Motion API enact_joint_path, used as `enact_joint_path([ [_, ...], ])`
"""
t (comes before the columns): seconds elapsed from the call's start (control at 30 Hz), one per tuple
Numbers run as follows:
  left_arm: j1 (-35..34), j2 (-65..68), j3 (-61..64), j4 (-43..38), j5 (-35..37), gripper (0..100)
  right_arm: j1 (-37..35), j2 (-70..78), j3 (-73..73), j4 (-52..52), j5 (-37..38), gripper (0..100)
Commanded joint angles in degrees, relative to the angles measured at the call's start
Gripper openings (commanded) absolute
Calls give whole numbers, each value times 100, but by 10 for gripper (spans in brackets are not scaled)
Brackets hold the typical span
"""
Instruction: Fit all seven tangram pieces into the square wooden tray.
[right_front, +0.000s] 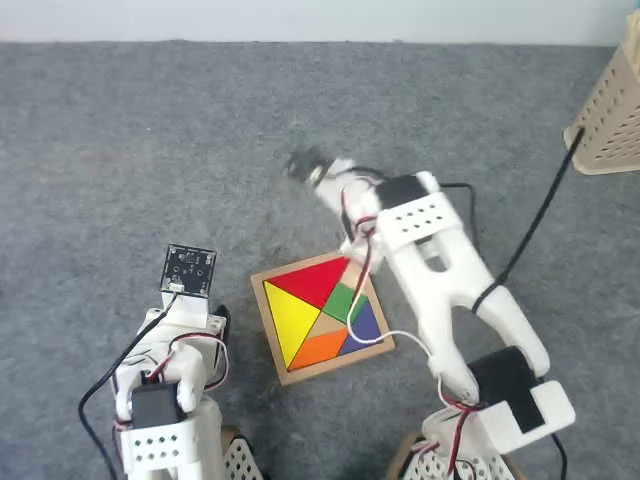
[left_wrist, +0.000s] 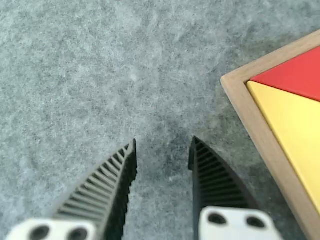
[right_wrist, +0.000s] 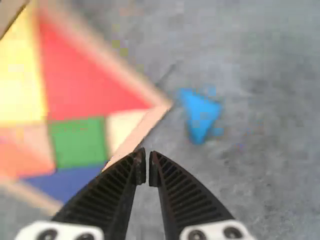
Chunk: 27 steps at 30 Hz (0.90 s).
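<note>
Over by the corner of the wooden tray (right_wrist: 147, 125), the right gripper (right_wrist: 146, 160) had its jaws nearly pressed together, nothing in them. A light blue triangle (right_wrist: 200, 117) lay loose on the grey carpet (right_wrist: 260, 75), near that corner but outside. Red (right_front: 318, 280), yellow (right_front: 285, 315), green (right_front: 345, 302), orange (right_front: 320, 348) and dark blue (right_front: 365, 322) pieces sat inside. The left gripper (left_wrist: 164, 141) hung jaws apart over carpet beside the tray's rim.

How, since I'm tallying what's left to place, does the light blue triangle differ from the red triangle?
Place: the red triangle lies inside the wooden tray, while the light blue triangle lies outside it on the grey carpet, off one corner.
Size: the red triangle looks clearly larger than the light blue triangle.
Neighbours: red sits against the yellow piece; blue lies alone.
Both are flat triangles.
</note>
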Motion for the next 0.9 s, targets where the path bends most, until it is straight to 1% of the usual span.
enact_joint_path([
  [0.0,0,-35,-66,26,-26,168,145,40,-387,-523,-615,13],
  [0.07,0,-35,-66,26,-26,168,145,251,-527,-479,-651,65],
  [0.17,0,-35,-66,26,-26,168,154,690,-791,-154,-615,216],
  [0.2,0,-35,-66,26,-26,168,154,804,-844,-48,-545,213],
  [0.23,0,-35,-66,26,-26,168,127,892,-888,-13,-484,147],
  [0.27,0,-35,-66,26,-26,168,127,963,-923,-48,-519,48],
  [0.3,0,-35,-66,26,-26,168,136,989,-993,-101,-730,0],
  [0.33,0,-35,-66,26,-26,168,154,1024,-1055,-127,-958,38],
  [0.37,0,-35,-66,26,-26,168,171,1033,-1108,-127,-1134,112],
  [0.4,0,-35,-66,26,-26,168,215,1042,-1125,-127,-1204,180],
  [0.43,0,-35,-66,26,-26,168,251,1042,-1134,-127,-1160,225],
  [0.47,0,-35,-66,26,-26,168,277,1042,-1134,-127,-1064,217],
  [0.5,0,-35,-66,26,-26,168,286,1042,-1134,-145,-958,146],
  [0.53,0,-35,-66,26,-26,168,330,1051,-1143,-189,-923,44],
  [0.57,0,-35,-66,26,-26,168,374,1051,-1152,-286,-1037,0],
  [0.6,0,-35,-66,26,-26,168,409,1051,-1178,-382,-1196,37],
  [0.67,0,-35,-66,26,-26,168,470,1051,-1204,-629,-1327,154],
  [0.7,0,-35,-66,26,-26,168,470,1059,-1222,-681,-1257,203],
  [0.73,0,-35,-66,26,-26,168,453,1086,-1240,-681,-1081,226],
  [0.77,0,-35,-66,26,-26,168,435,1121,-1266,-646,-800,210],
  [0.8,0,-35,-66,26,-26,168,374,1182,-1319,-567,-519,153],
  [0.83,0,-35,-66,26,-26,168,347,1270,-1380,-541,-334,67],
  [0.87,0,-35,-66,26,-26,168,347,1385,-1459,-558,-378,0],
])
